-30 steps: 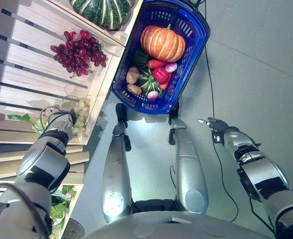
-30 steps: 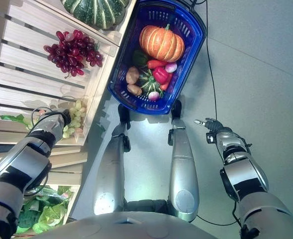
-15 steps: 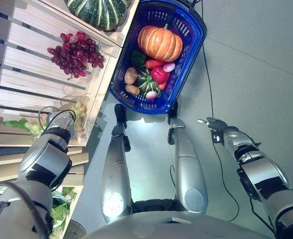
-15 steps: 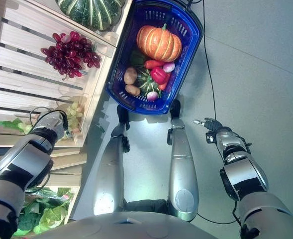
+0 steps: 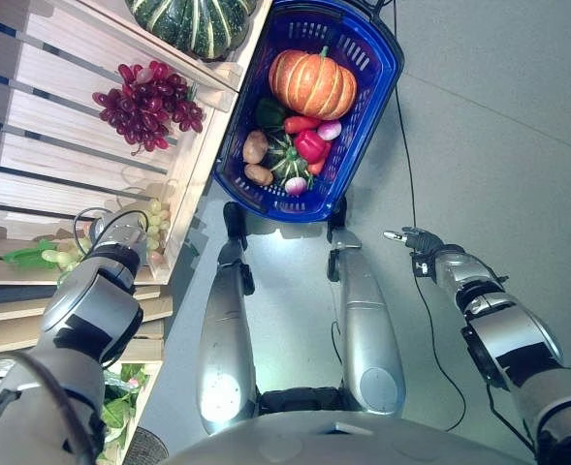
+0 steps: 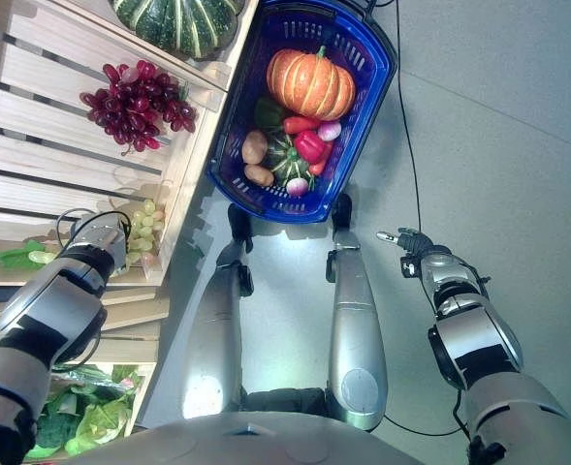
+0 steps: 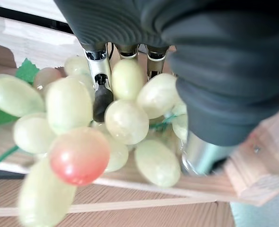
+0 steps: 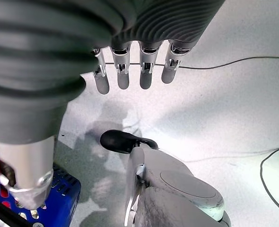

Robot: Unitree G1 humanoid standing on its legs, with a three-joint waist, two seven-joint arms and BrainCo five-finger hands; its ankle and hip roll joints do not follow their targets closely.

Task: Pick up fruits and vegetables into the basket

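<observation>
Green grapes (image 7: 125, 120): left hand (image 5: 120, 235) fingers still mostly spread, closing on bunch on shelf (image 5: 62, 145) (pickup step); next, carry right to basket (image 5: 382, 68).

Pale wooden slatted shelves (image 5: 62, 126) (tiered, at the left) stand on a grey floor (image 5: 498, 126).

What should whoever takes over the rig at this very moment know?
Left hand: on the shelf, fingers mostly spread among the green grapes, closing.
Right hand: open, idle over the floor.
Done: pumpkin, peppers, potatoes and others lie in the basket.
Left: carry the green grapes to the basket; red grapes and green squash wait on the shelf.
</observation>
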